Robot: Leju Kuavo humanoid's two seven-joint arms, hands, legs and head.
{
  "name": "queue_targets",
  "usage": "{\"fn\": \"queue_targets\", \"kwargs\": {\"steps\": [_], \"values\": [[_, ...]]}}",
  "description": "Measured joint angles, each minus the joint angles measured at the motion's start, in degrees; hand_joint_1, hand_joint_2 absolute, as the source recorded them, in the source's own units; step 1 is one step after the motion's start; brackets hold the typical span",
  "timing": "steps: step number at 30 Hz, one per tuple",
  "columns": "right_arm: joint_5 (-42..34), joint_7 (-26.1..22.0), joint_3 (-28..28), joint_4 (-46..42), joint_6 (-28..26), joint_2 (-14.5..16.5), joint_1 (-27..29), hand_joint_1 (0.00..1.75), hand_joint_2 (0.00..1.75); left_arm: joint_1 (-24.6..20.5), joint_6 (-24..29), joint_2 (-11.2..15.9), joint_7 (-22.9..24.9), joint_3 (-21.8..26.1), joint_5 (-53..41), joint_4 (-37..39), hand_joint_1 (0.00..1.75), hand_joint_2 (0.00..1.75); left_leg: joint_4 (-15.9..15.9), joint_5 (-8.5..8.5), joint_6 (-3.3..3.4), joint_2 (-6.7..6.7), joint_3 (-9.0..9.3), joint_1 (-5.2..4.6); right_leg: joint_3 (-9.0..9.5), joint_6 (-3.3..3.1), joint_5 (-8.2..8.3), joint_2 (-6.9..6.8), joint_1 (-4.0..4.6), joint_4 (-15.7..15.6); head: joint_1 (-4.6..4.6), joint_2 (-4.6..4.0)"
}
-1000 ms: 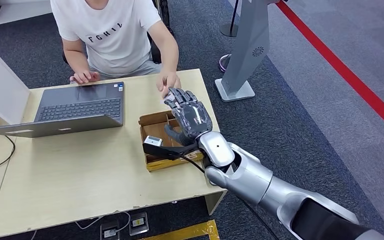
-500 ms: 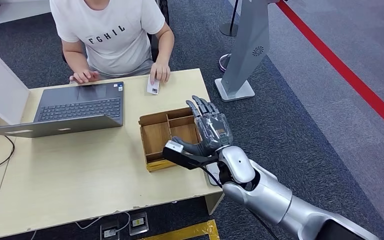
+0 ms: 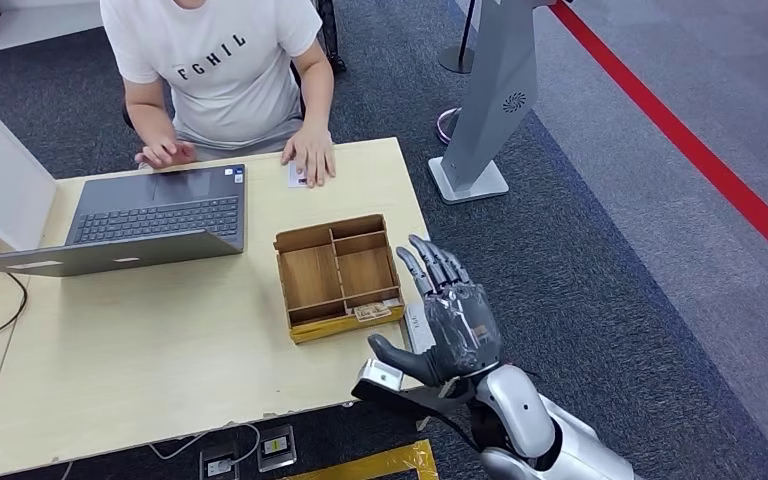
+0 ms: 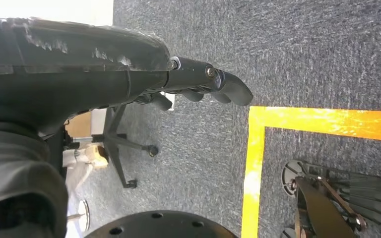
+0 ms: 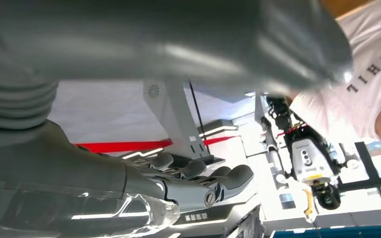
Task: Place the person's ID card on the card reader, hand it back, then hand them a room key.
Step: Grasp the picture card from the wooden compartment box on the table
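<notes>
R hand open and empty off the desk's near-R corner; card under the person's hand.

We see the R hand w/ fingers spread and pointing away from us, thumb out to the side, nothing in it, just beside the wooden tray but not touching. Tray sits mid-desk, 4 compartments; a small slip lies in the narrow front one, can't tell what it is. Card lies flat at the desk's far edge, partly covered by the person's hand, well apart from ours. Laptop open to the L of the tray, person's other hand at its far edge. L hand hangs over carpet, fingers curled in, holding nothing we can see.
</notes>
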Motion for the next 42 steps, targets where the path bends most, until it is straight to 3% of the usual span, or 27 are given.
{"fn": "queue_targets", "kwargs": {"steps": [14,32,42], "values": [[2.14,0.4,7.17,2.62,0.32,3.81,-0.34,0.0,1.75,-0.03,2.35,-1.01,-0.09,1.55,1.2,0.0,0.0,0.0,0.0,0.0,-0.02,-0.01,-0.02,0.01,0.0,-0.11,-0.07,-0.02,0.01,0.03,0.01,0.0],[5.82,0.28,8.58,15.79,2.55,10.86,-5.74,0.0,1.75,-0.1,2.32,-1.04,0.59,1.55,0.67,0.0,0.0,0.0,0.0,0.0,-0.03,-0.01,0.0,0.02,-0.01,-0.16,-0.1,-0.02,0.03,0.14,-0.01,0.0],[6.2,1.07,8.43,21.21,4.31,12.73,-8.33,0.0,1.75,-0.11,1.8,-1.02,0.66,1.49,-0.05,0.0,0.0,0.0,0.0,0.01,-0.03,-0.01,0.01,0.02,-0.02,-0.16,-0.1,-0.02,0.03,0.15,0.0,0.0]]}}
